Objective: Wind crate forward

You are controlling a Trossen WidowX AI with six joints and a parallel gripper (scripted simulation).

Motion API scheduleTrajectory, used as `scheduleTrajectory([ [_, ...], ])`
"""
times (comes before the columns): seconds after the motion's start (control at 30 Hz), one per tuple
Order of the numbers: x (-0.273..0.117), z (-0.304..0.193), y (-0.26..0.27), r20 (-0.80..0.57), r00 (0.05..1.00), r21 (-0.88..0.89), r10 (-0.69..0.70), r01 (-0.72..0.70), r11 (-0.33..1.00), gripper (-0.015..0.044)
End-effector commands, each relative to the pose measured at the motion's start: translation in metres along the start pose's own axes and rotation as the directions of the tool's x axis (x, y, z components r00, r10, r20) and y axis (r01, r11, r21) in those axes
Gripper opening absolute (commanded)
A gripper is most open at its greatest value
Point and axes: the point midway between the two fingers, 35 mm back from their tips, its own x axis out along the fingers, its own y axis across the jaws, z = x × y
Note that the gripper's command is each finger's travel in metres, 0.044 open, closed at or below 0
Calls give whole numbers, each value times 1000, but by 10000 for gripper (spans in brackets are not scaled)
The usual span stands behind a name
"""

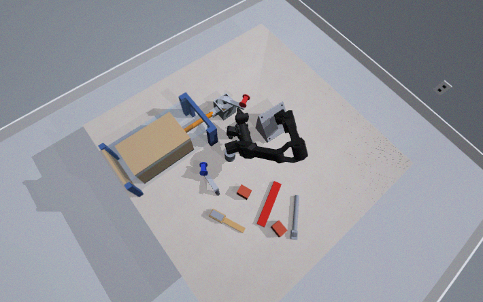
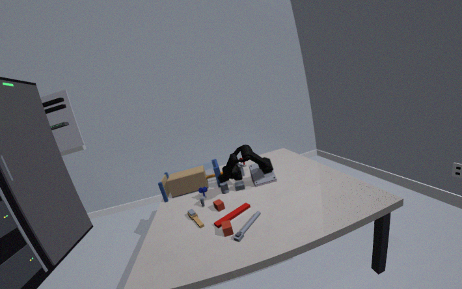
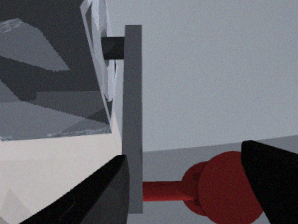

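Pale bench (image 1: 329,124) (image 2: 297,211) beneath me; near its far edge, my gripper (image 1: 240,111) (image 3: 185,159) stands apart beside the red-knobbed winch handle (image 1: 236,103) (image 3: 133,115).

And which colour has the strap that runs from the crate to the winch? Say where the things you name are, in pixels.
The strap (image 1: 198,122) is orange; it shows best in the top view.

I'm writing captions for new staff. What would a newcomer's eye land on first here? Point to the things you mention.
Probably the big tan crate (image 1: 153,144) (image 2: 188,179), between blue frames at one side of the bench. Next, the black arm (image 1: 266,152) (image 2: 244,150), bent over beside the winch (image 1: 224,105), and the long red bar (image 1: 269,204) (image 2: 231,215) among the tools.
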Motion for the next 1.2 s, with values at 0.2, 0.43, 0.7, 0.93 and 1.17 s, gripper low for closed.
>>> scheduleTrajectory([
  [0.2,-20,0,-9,4,1000,13,4,-4,1000,240],
  [0.43,-17,0,-92,7,1000,14,0,0,1000,240],
  [0.7,-15,-2,-100,3,1000,26,1,-1,1000,240],
  [0.93,-15,-2,-100,3,1000,26,1,-1,1000,240],
  [1.17,-14,-2,-100,-5,1000,25,13,-13,1000,266],
])
